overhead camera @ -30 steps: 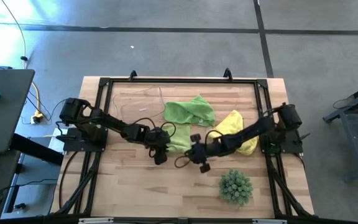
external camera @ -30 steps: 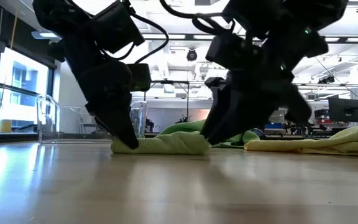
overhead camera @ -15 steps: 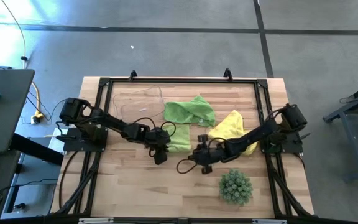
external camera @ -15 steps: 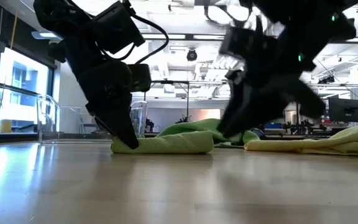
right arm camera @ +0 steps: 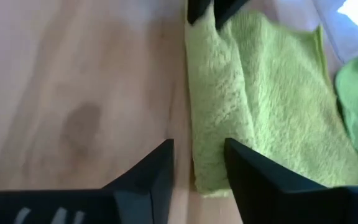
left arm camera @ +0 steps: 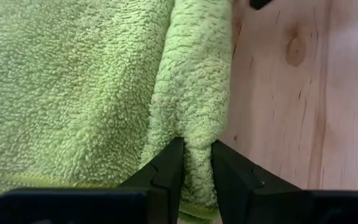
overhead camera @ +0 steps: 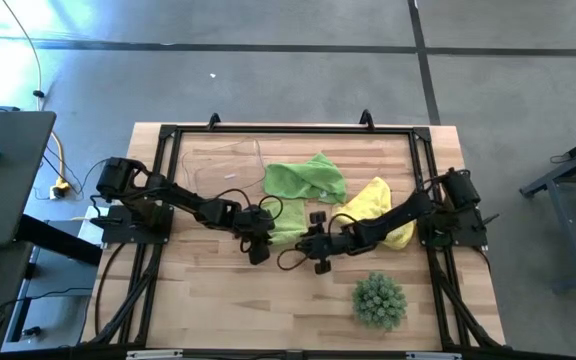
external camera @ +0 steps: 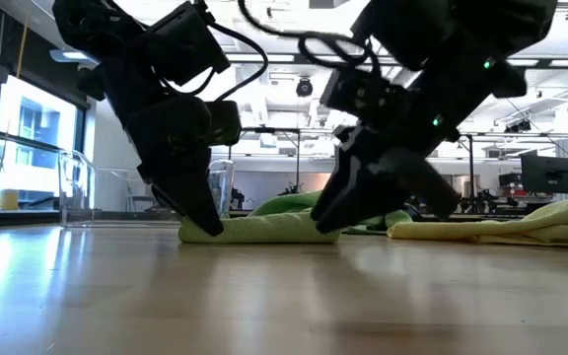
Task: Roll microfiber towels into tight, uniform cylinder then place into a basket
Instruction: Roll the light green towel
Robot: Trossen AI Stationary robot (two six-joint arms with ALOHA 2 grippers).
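A lime green towel (overhead camera: pixel 290 228) lies flat on the table's middle, its near edge turned up into a thick fold (external camera: pixel 264 229). My left gripper (overhead camera: pixel 258 247) is shut on that fold's left end. My right gripper (overhead camera: pixel 311 252) is open at the fold's right end (right arm camera: pixel 209 177), one finger on either side. A second lime green towel (overhead camera: pixel 306 178) lies crumpled behind it, and a yellow towel (overhead camera: pixel 373 205) lies to its right. The clear basket shows only faintly at the far left (overhead camera: pixel 230 165). My left gripper pinches the left end of the towel's folded near edge (left arm camera: pixel 194 134) between its two fingers, several layers thick. The fingers (left arm camera: pixel 166 168) slant down from the table's left and stand on either side of the fold, which runs on ahead of them. The towel lies on the table. Whether my right gripper touches the towel, I cannot tell.
A spiky green ball-shaped plant (overhead camera: pixel 379 300) stands at the near right, close to my right arm. A black frame (overhead camera: pixel 168 135) runs round the table top. Bare wood (overhead camera: pixel 218 300) shows at the near left.
My right gripper drew back from the fold's right end toward the table's near right, then came back to it. My left gripper kept its hold and the towel stayed where it was.
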